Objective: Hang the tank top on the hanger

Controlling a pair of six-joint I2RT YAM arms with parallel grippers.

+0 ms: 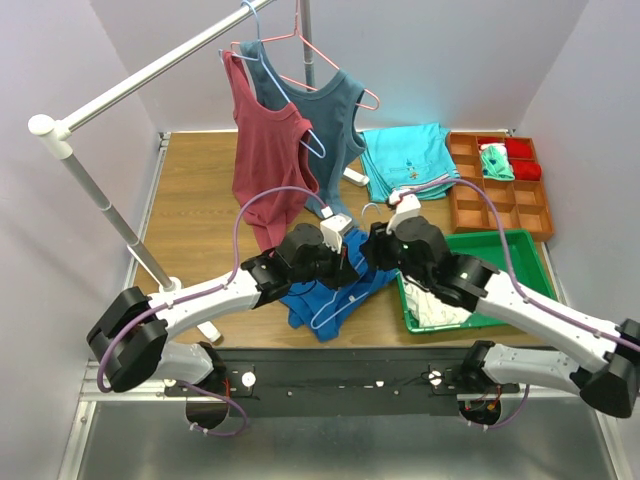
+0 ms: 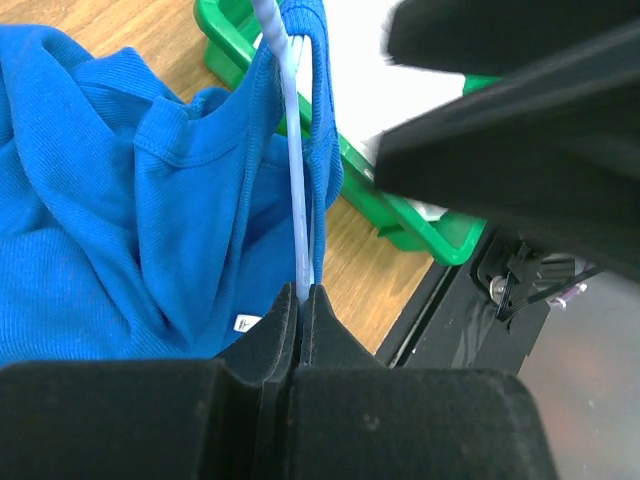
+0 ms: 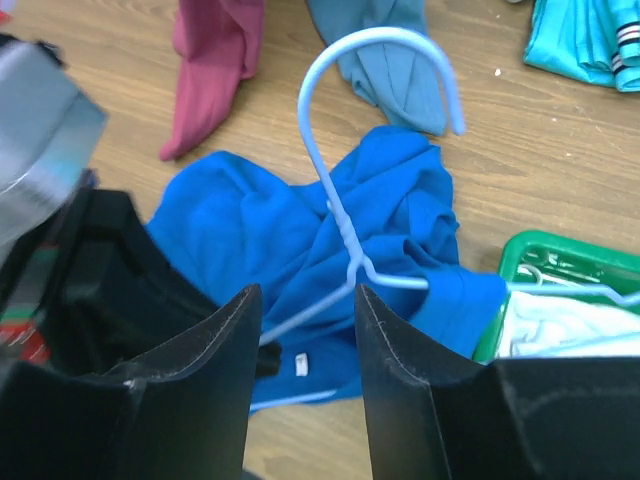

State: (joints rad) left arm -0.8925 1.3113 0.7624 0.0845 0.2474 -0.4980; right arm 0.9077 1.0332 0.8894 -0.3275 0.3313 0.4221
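Note:
The royal-blue tank top (image 1: pixel 312 305) lies crumpled on the wooden table between my two arms, also in the left wrist view (image 2: pixel 90 200) and the right wrist view (image 3: pixel 240 225). The light-blue wire hanger (image 3: pixel 345 235) lies on it, hook pointing away, and its right arm passes into a strap of the top (image 3: pixel 455 295). My left gripper (image 2: pixel 303 292) is shut on the hanger's wire (image 2: pixel 297 190); it sits at the top's upper edge (image 1: pixel 343 262). My right gripper (image 3: pixel 305 292) is open and empty just above the hanger's neck, next to the left gripper (image 1: pixel 377 250).
A green bin (image 1: pixel 505 242) holding white cloth stands right of the top, with its rim close to the hanger (image 3: pixel 560 250). A maroon top (image 1: pixel 265 150) and a teal-grey top (image 1: pixel 330 105) hang from the white rail (image 1: pixel 150 72). An orange compartment tray (image 1: pixel 500 190) and turquoise cloth (image 1: pixel 405 160) lie at the back.

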